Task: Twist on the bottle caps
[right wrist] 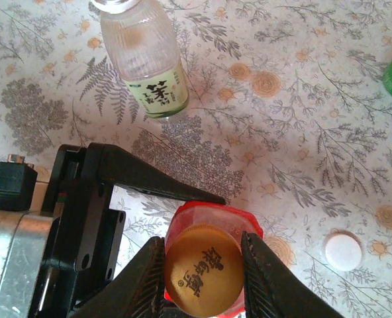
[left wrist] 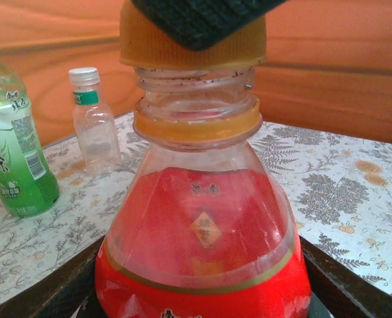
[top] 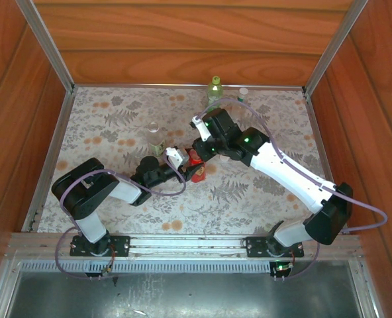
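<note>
1. Orange-red cap [right wrist: 204, 268] sits atop the neck of the red bottle [left wrist: 202, 245], threads showing below.
2. Right gripper [right wrist: 203, 242] fingers pinch that cap.
3. Left gripper [left wrist: 202, 278], half open, clamps the red bottle's body.

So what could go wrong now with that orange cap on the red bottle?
1. The orange cap sits high on the neck of the red bottle, with the threads bare below it, so it might bite crooked and jam.
2. The left gripper holds the round bottle by its upper body, so twisting by the right gripper could spin the bottle instead of the cap.
3. The clear bottle with the green label stands close by, so an arm could knock it over.
</note>
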You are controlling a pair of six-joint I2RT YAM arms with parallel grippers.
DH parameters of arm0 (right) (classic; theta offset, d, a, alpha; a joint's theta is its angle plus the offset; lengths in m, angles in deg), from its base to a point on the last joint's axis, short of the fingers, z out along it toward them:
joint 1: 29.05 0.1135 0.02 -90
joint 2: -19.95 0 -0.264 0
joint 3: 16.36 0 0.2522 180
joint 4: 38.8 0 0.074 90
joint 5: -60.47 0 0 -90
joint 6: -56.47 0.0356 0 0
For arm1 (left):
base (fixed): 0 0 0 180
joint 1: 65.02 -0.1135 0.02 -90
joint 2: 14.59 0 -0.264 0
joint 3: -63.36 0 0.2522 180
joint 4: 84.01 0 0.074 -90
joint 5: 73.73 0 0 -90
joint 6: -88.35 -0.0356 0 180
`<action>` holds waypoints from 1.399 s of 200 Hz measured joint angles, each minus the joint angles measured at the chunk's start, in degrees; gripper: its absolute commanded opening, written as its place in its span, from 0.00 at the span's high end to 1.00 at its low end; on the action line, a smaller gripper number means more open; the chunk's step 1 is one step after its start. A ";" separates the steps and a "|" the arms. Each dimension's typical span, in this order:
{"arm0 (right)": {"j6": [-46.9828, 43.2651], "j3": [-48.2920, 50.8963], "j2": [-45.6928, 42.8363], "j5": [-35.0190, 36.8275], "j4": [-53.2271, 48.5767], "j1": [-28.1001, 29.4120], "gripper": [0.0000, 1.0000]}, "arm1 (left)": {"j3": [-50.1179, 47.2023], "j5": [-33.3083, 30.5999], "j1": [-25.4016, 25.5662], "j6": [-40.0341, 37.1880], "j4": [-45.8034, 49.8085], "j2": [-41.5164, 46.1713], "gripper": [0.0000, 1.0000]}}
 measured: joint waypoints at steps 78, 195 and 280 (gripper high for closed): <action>-0.76 -3.65 2.56 1.64 -3.82 0.70 0.69 | -0.02 -0.04 -0.02 0.04 0.00 0.00 0.34; 2.56 -6.47 4.46 3.39 -6.69 0.74 0.68 | -0.02 0.00 0.00 0.00 0.02 0.00 0.34; 4.44 -6.21 4.00 4.66 -7.21 1.05 0.67 | -0.09 0.00 0.00 -0.57 -0.02 0.00 0.34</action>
